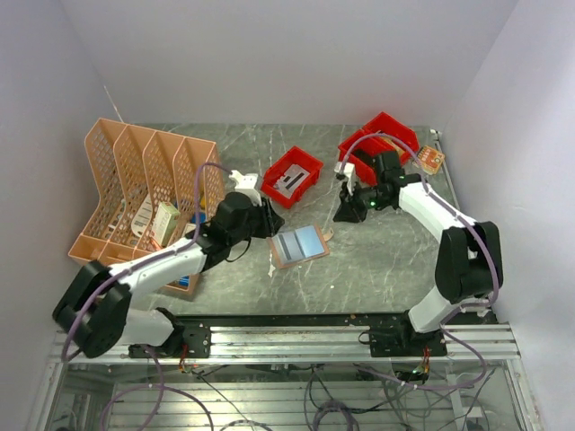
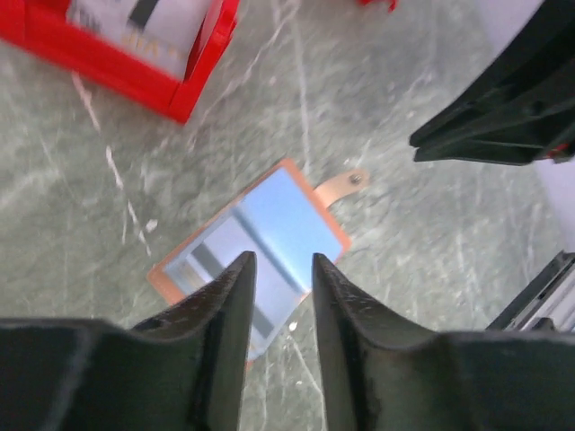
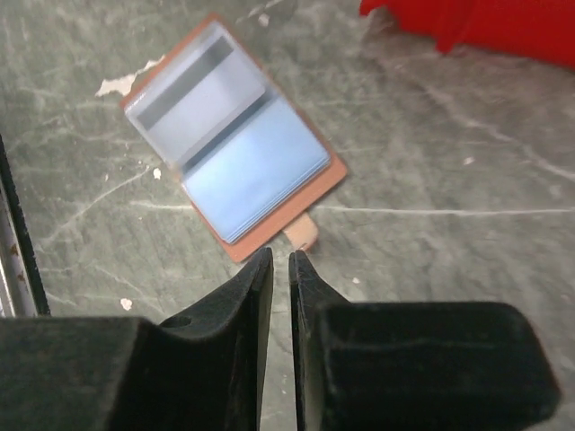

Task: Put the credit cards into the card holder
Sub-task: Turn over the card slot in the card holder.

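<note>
The tan card holder (image 1: pixel 278 258) lies open on the table's middle. A light blue card (image 1: pixel 308 240) lies on its right half; it also shows in the left wrist view (image 2: pixel 287 211) and the right wrist view (image 3: pixel 256 171). The other half shows a whitish-grey face with a dark stripe (image 3: pixel 193 99); I cannot tell whether it is a card or a pocket. A white card with a dark stripe (image 1: pixel 289 180) lies in a red bin (image 1: pixel 310 166). My left gripper (image 2: pixel 281 259) is open and empty just above the holder's left edge (image 1: pixel 272 218). My right gripper (image 3: pixel 280 254) is shut and empty by the holder's clasp tab (image 3: pixel 304 235).
A peach mesh file rack (image 1: pixel 135 180) stands at the left. Two more red bins (image 1: pixel 382 144) and a small orange packet (image 1: pixel 431 160) sit at the back right. The right gripper's black body (image 2: pixel 503 117) shows in the left wrist view.
</note>
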